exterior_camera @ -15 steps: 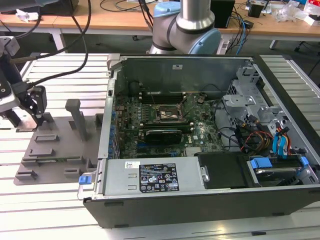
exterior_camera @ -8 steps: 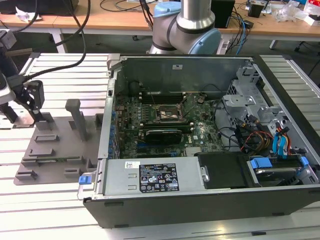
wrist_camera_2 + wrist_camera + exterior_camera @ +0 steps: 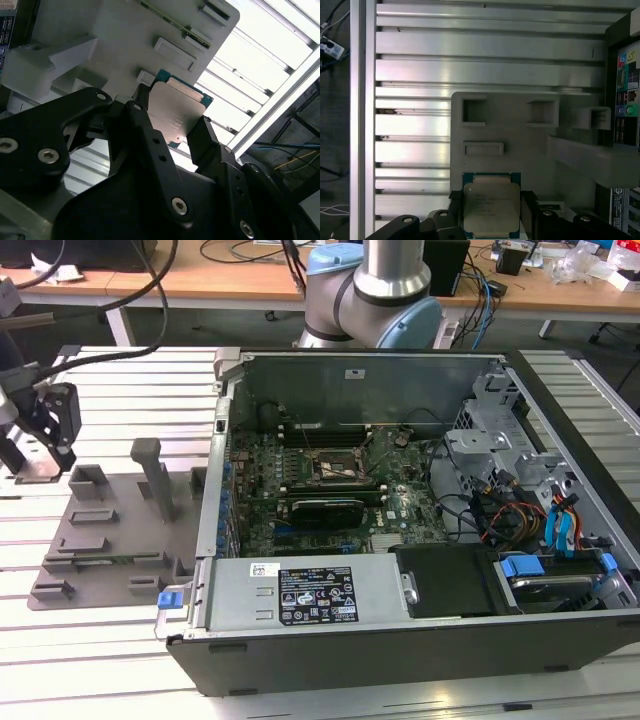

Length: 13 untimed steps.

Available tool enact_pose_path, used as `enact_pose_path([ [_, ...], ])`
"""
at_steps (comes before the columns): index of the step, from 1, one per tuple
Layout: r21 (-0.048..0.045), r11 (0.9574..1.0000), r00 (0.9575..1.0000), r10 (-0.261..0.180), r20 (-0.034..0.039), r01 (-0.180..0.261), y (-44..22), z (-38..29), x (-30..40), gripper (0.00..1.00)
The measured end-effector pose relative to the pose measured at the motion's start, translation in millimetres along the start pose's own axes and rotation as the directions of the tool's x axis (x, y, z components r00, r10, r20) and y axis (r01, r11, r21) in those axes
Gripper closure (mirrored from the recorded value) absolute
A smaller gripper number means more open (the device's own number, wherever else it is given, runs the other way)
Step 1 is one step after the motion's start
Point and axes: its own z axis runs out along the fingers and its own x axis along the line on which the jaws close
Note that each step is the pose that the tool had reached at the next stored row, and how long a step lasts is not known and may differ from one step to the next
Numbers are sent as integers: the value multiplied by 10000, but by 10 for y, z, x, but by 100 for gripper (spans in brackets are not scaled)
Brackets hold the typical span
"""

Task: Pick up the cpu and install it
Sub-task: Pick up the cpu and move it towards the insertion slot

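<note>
In the first wrist view, the cpu (image 3: 491, 212) is pinched by two opposite edges between the dark fingers (image 3: 528, 202) of the tool (image 3: 491, 200), over the grey tray (image 3: 520, 135). Beyond, the slatted tabletop (image 3: 470, 45) is seen. The open computer case (image 3: 330, 590) is set just beside the tray, at the exterior view's right.

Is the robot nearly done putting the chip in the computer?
Not yet. In hand: the claw grips the cpu by its edges, by the grey tray. Left: the cpu is not yet in the socket inside the open computer.
</note>
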Motion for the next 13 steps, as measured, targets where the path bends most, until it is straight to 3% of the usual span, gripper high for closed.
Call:
enact_pose_path([
  [7, 0, 10000, 10000, 1, 0, -1, -4, -156, -4, 45],
  [13, 0, 10000, 10000, 0, 0, 0, -10, -339, -9, 45],
])
